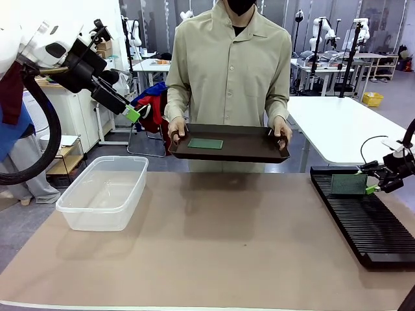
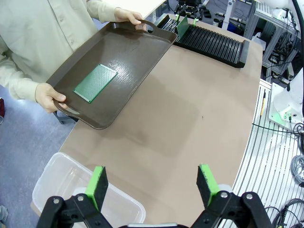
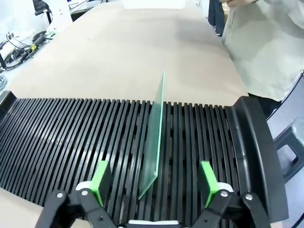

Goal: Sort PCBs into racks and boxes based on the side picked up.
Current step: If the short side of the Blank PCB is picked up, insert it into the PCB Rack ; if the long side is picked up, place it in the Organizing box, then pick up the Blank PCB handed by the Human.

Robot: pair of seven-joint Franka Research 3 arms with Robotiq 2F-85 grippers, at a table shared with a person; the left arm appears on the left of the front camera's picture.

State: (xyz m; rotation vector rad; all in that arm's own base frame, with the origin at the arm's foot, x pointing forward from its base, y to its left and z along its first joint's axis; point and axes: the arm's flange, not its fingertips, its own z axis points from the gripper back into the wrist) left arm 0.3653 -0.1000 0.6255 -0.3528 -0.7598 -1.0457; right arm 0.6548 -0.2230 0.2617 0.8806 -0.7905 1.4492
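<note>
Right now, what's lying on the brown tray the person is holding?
One green PCB lies flat on the tray, off-centre; the other parts of the tray floor are bare. The board's underside and the patch beneath it are covered, and the person's hands hide parts of the handles.

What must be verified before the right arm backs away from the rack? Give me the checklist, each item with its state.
1. Right gripper jaws open, green pads apart from the board on both sides: ok.
2. Thin green PCB board stands on edge in a slot of the long black slotted rack: ok.
3. That board seated to the slot's bottom: cannot tell.
4. Left gripper open, holding nothing, raised with the clear plastic tub below it: ok.
5. Second green board lies flat on the dark brown tray, which the person's hands hold at both handles: ok.
</note>
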